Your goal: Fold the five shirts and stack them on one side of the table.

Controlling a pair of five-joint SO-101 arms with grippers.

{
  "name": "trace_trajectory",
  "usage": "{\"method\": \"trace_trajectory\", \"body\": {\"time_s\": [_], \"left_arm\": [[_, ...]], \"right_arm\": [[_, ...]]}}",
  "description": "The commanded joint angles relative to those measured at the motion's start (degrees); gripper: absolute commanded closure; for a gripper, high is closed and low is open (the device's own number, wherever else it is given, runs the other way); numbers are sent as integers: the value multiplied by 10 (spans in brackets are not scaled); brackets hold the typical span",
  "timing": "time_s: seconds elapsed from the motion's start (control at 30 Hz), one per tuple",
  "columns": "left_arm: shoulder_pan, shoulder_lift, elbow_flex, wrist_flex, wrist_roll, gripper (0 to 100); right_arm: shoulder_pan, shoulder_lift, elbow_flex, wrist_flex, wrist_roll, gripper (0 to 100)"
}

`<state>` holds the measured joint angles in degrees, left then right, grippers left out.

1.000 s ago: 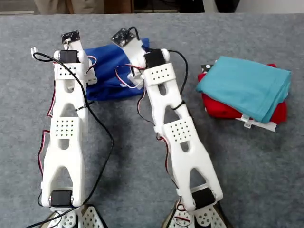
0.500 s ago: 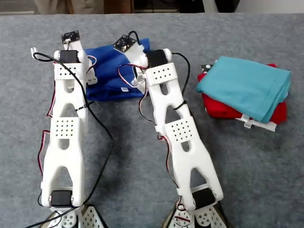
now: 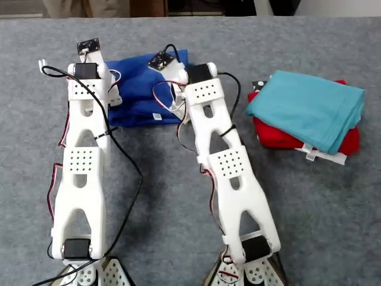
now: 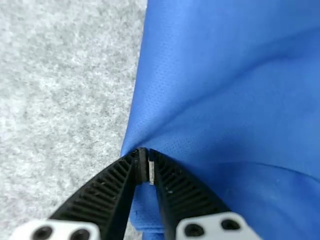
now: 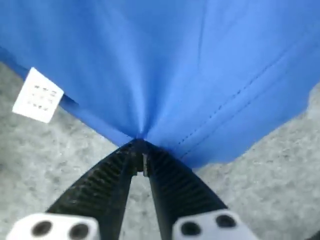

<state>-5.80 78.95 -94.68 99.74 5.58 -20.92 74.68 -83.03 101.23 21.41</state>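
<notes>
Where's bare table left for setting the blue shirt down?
Widest free patch: table between the teal shirt and the near edge, beside the right arm. A strip lies outside the left arm. Between the arms a cable crosses. Crowded far-middle, where left fingers and right fingers pinch the blue shirt.

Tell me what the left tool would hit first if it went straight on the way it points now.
The left tool is shut on the edge of the blue fabric shirt, so it would likely push into more of that shirt, right along its border with the grey felt table.
</notes>
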Motion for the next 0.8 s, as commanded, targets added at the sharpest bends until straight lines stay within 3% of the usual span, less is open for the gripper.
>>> {"method": "trace_trajectory", "body": {"time_s": [0.0,0.17,0.3,0.53,0.67,0.77], "left_arm": [[-4,-7,-12,-8,-4,971],[0,-10,-13,-8,-1,966],[-3,-70,-12,-4,2,895],[3,-104,-11,11,-1,819],[-4,-140,-9,11,-1,817],[-20,-196,-8,12,1,817]], "right_arm": [[9,-68,61,12,8,996],[12,-165,40,11,4,995],[11,-222,-12,11,-32,993],[38,-271,-27,13,-195,992],[62,-373,-4,14,-196,992],[58,-487,106,13,-182,992]]}}
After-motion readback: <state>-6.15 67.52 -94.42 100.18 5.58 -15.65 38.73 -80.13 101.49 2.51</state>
